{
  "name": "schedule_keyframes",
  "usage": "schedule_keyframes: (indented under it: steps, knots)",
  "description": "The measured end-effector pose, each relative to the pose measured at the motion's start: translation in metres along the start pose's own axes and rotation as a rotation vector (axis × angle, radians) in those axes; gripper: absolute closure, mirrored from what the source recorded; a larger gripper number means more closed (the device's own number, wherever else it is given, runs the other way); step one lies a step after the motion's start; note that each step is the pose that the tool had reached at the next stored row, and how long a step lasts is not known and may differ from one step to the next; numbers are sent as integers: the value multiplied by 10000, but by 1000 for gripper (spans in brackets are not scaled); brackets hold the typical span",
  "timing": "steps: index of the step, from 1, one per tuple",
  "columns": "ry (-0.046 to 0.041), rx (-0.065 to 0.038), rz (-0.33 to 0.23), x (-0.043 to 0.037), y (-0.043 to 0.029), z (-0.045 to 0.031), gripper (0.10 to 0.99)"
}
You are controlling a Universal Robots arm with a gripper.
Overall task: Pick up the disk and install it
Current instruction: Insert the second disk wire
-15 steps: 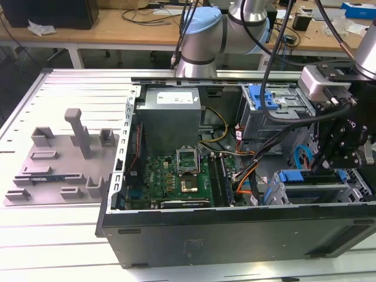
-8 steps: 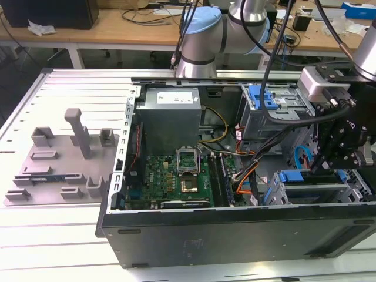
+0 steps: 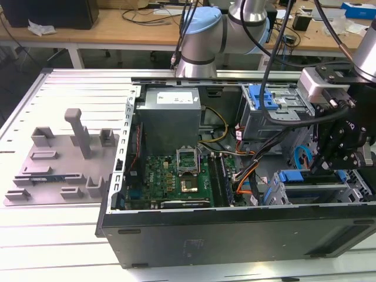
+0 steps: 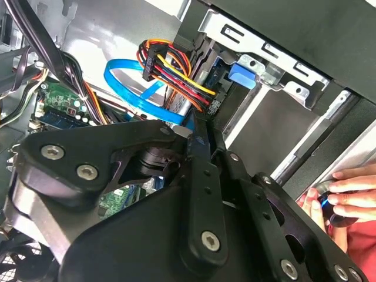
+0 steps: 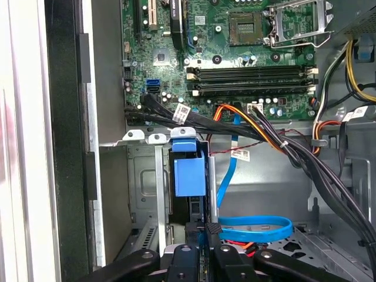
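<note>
The disk (image 5: 189,211) stands on edge in a slot of the grey drive cage (image 5: 144,194), its dark side and one blue rail showing. My gripper (image 5: 202,232) is shut on the dark middle of the disk's upper edge. In the second wrist view the fingers (image 4: 202,147) meet on that same dark part of the disk (image 4: 190,121), just beside a plug with coloured wires (image 4: 176,67). In the exterior view the gripper (image 3: 322,166) reaches down into the case at the lower right cage. A blue latch (image 5: 189,170) sits on the cage beyond the disk.
The open computer case (image 3: 176,226) lies on a slatted table, motherboard (image 3: 176,179) in the middle. A blue data cable (image 5: 252,226) and black wire bundles (image 5: 294,153) run close to the cage. A person's hand (image 4: 346,200) rests outside the case. A grey fixture plate (image 3: 59,164) lies at the exterior view's left.
</note>
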State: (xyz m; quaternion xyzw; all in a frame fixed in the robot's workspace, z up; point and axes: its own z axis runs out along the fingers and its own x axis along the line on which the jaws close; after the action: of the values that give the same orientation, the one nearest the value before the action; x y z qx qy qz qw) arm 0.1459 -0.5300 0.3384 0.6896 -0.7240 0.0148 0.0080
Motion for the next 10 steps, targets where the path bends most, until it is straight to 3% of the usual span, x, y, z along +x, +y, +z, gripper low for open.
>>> schedule_keyframes:
  steps: [2,3,10]
  knots:
    - [-7,-1,0,0,0,3,914]
    - [-9,-1,0,0,0,0,851]
    - [-2,10,0,-10,-1,-181,851]
